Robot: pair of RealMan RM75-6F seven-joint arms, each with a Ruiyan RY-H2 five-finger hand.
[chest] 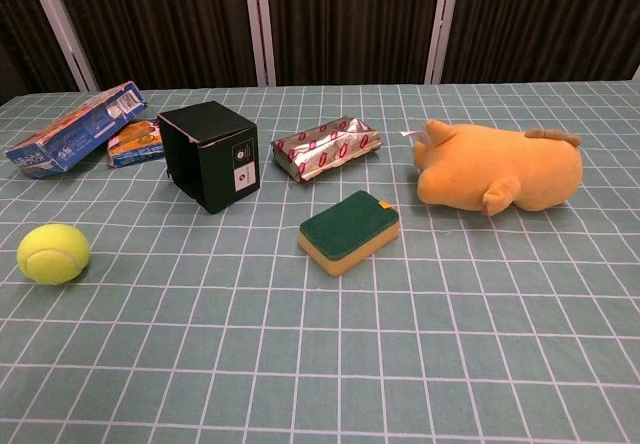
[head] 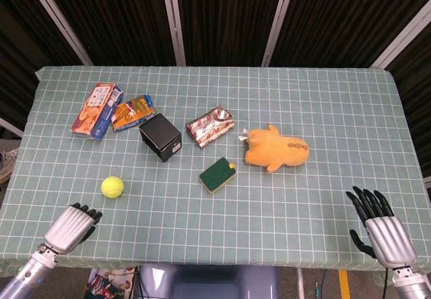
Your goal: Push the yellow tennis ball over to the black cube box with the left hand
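The yellow tennis ball (head: 112,186) (chest: 53,253) lies on the checked tablecloth, left of centre. The black cube box (head: 160,137) (chest: 209,155) stands behind it and to its right, about a ball's width of cloth and more between them. My left hand (head: 71,226) hovers at the table's front edge, just in front of and left of the ball, not touching it; its dark fingertips point toward the ball and it holds nothing. My right hand (head: 380,228) is at the front right corner, fingers spread and empty. The chest view shows neither hand.
Behind the box lie a blue biscuit box (head: 97,110) and an orange snack pack (head: 133,112). A silver-red foil packet (head: 210,126), a green-yellow sponge (head: 217,174) and an orange plush toy (head: 276,149) lie to the box's right.
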